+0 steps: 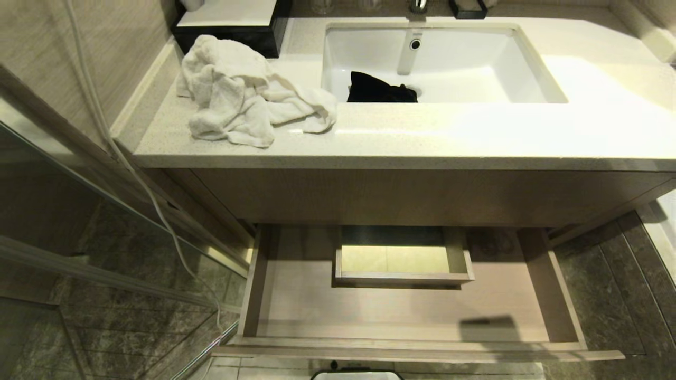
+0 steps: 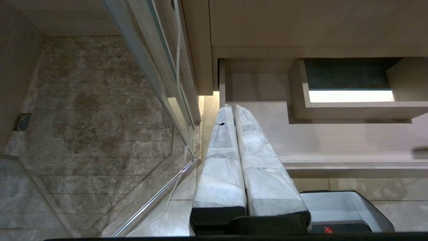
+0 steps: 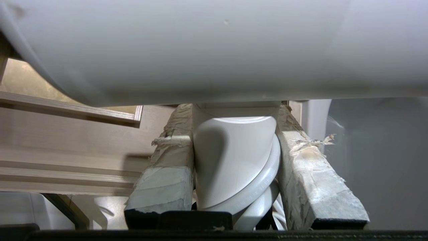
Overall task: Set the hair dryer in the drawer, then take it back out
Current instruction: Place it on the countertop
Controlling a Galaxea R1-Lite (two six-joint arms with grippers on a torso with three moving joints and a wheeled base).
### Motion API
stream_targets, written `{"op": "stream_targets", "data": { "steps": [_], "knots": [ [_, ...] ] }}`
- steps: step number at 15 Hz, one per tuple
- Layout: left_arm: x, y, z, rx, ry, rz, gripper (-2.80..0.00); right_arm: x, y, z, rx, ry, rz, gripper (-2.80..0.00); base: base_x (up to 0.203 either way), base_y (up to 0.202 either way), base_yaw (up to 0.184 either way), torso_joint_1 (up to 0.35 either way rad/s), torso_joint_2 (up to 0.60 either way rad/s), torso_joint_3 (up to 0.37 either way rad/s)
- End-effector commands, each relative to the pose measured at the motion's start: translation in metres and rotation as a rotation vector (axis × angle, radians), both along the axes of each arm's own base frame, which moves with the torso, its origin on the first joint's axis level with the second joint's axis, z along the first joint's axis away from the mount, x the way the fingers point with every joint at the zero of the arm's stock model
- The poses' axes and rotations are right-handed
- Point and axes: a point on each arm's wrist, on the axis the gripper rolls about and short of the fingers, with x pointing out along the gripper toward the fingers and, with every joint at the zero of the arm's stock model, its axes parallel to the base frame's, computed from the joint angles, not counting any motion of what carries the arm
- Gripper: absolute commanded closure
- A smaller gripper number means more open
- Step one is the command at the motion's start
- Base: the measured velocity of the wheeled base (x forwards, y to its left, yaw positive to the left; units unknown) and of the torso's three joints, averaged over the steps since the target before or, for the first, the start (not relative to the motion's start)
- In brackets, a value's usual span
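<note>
My right gripper [image 3: 234, 108] is shut on the white handle [image 3: 234, 157] of the hair dryer [image 3: 214, 50]. Its white barrel lies across the view just beyond the fingertips, and a loop of white cord [image 3: 264, 187] is pressed beside the handle. Behind it lies the light-brown drawer [image 3: 67, 140]. In the head view the drawer [image 1: 412, 345] stands pulled out below the vanity, its floor bare; neither arm nor the hair dryer shows there. My left gripper [image 2: 233, 108] is shut on nothing, parked low beside the drawer's [image 2: 334, 140] left corner.
A boxed cutout [image 1: 401, 258] sits mid-drawer. On the counter lie a crumpled white towel [image 1: 243, 95] and a black box [image 1: 232, 26]; a black cloth [image 1: 380, 89] lies in the sink [image 1: 465, 63]. A glass partition [image 1: 105, 211] and a hanging cable [image 1: 132, 169] stand left.
</note>
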Motion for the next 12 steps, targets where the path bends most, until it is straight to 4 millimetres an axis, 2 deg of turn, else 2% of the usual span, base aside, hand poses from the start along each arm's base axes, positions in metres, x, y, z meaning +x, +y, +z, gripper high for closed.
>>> {"op": "stream_targets", "data": {
  "steps": [1,6,12],
  "knots": [
    [0.0001,0.0,-0.0004,0.0,0.001,0.0,0.0,0.0003,-0.0002,0.0002,-0.003,0.0,0.0,0.0,0.0,0.0,0.0,0.198,-0.41,-0.21],
    [0.0001,0.0,-0.0004,0.0,0.001,0.0,0.0,-0.0007,-0.0018,0.0006,-0.016,0.001,-0.089,0.0,0.0,0.0,0.0,0.179,-0.35,-0.175],
    [0.0,0.0,0.0,0.0,0.0,0.0,0.0,-0.002,-0.0023,0.001,-0.026,0.0,-0.129,0.0,0.0,0.0,0.0,0.012,-0.02,-0.011]
  ]
}}
